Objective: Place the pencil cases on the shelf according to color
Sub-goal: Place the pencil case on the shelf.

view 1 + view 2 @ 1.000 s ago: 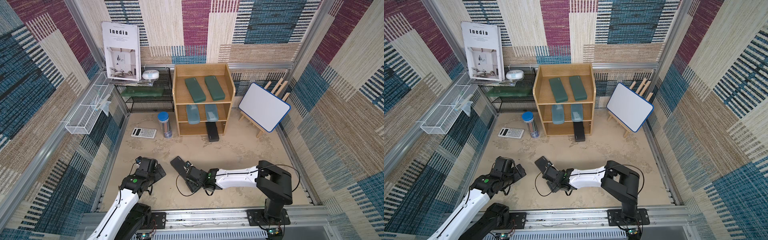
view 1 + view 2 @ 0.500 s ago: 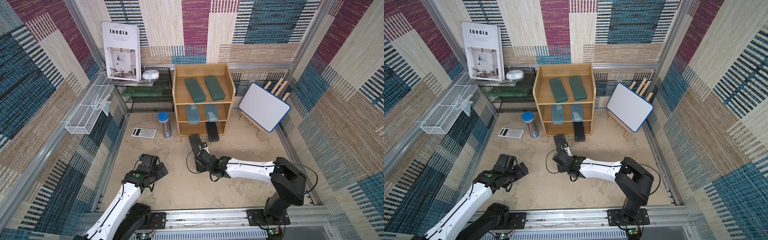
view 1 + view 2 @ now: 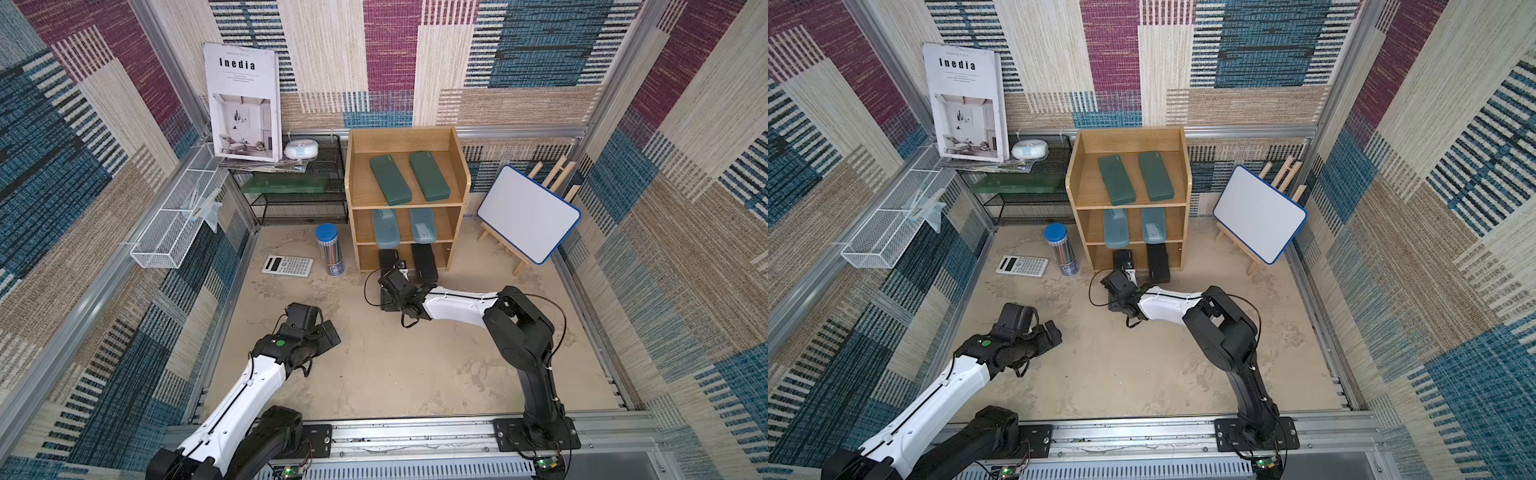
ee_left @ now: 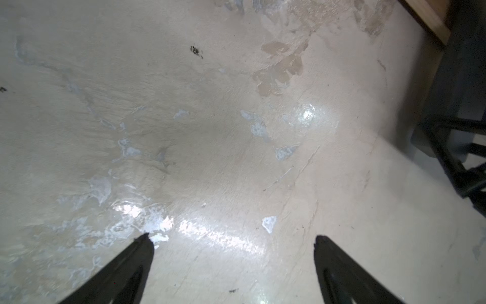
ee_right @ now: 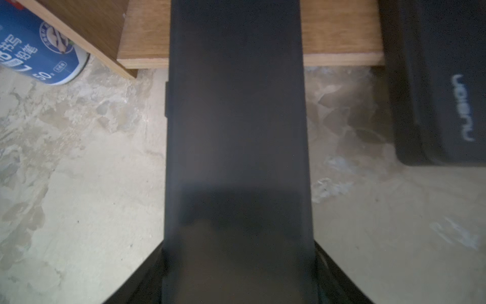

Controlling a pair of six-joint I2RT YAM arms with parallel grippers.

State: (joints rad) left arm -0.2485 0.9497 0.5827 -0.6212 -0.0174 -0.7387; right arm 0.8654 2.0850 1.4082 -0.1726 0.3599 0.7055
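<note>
The wooden shelf [image 3: 457,174] stands at the back. Two dark green pencil cases [image 3: 390,179] [image 3: 429,176] lie on its top tier and two light blue ones [image 3: 385,227] [image 3: 422,225] on the middle tier. One black case [image 3: 424,262] sticks out of the bottom tier on the right. My right gripper [image 5: 238,246] is shut on a second black case [image 5: 236,118], whose far end reaches over the bottom board [image 5: 342,39], left of the other black case [image 5: 447,92]. My left gripper [image 4: 232,238] hangs open over bare floor at the front left [image 3: 330,332].
A blue-capped pencil tube [image 3: 329,249] and a grey calculator [image 3: 287,264] sit left of the shelf. A black mesh rack [image 3: 299,199] with a book stands at the back left, a white wire basket [image 3: 174,232] on the left wall, a whiteboard on an easel [image 3: 528,214] right.
My right arm has carried the black case from the front middle of the floor up to the shelf, and its end now lies in the bottom tier. My left arm has shifted slightly.
</note>
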